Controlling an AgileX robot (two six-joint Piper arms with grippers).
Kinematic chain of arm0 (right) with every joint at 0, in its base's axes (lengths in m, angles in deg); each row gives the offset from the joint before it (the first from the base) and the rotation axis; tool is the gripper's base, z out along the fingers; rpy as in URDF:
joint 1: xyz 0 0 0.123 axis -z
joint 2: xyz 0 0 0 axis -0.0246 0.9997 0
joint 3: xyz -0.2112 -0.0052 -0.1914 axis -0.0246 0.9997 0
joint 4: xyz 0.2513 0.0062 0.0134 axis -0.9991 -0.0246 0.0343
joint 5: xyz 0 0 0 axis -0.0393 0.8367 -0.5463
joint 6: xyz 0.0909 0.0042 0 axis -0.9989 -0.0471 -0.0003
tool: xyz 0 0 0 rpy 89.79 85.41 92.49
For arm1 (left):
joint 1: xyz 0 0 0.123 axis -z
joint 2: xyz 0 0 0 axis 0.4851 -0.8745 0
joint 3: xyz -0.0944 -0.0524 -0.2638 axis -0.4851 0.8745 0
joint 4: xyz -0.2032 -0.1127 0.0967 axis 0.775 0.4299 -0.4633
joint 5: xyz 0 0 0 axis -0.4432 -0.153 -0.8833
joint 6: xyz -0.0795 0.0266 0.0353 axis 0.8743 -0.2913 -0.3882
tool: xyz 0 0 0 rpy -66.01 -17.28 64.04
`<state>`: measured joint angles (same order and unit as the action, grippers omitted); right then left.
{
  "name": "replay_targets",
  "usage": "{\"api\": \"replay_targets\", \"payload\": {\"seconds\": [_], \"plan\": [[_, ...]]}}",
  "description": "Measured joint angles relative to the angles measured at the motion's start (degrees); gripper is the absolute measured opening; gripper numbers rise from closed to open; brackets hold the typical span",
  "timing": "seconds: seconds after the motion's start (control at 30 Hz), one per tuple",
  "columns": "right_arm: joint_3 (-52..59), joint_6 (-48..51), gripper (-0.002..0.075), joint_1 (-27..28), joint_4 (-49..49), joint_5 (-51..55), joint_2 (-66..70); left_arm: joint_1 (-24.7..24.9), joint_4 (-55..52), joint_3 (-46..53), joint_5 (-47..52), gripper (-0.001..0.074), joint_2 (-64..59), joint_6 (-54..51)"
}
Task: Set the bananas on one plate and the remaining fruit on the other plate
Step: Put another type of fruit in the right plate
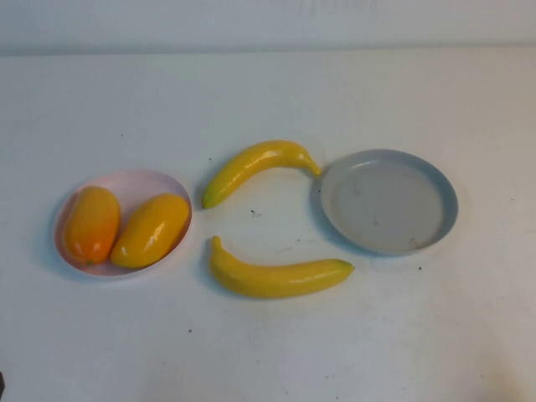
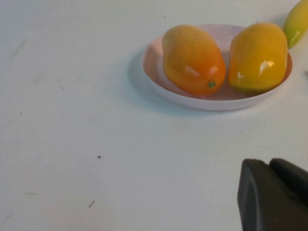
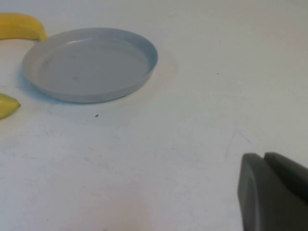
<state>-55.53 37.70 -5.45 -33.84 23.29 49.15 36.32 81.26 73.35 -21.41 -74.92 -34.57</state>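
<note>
Bananas point(image 1: 276, 218) lying on white table point(image 1: 268, 352) between plates; mangoes point(image 1: 126, 226) sitting in pink plate point(image 1: 126, 177) — grey plate point(image 1: 389, 201) empty. Left gripper point(image 2: 272, 197), right gripper point(image 3: 272, 192) hovering low — both closed, holding nothing.

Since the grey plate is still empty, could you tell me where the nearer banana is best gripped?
Grip the nearer banana at its thick middle from above, fingers across its width; it lies flat, tips curving up. The right hand, shut and low by the grey plate, seems closest.

Likely a lab test bench, bare white table point(image 1: 268, 352), plain pale wall point(image 1: 167, 21), plastic toy fruit on plates
</note>
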Motion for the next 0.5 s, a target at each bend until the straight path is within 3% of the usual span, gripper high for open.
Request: {"api": "replay_targets", "payload": {"seconds": [0.13,0.5], "plan": [[0.0,0.0,-0.0017,0.0,-1.61,-1.36,0.0,0.0,0.0,0.0,0.0,0.0002,0.0,0.0],[0.0,0.0,-0.0017,0.0,-17.25,-18.69,0.0,0.0,0.0,0.0,0.07,0.0002,0.0,0.0]]}}
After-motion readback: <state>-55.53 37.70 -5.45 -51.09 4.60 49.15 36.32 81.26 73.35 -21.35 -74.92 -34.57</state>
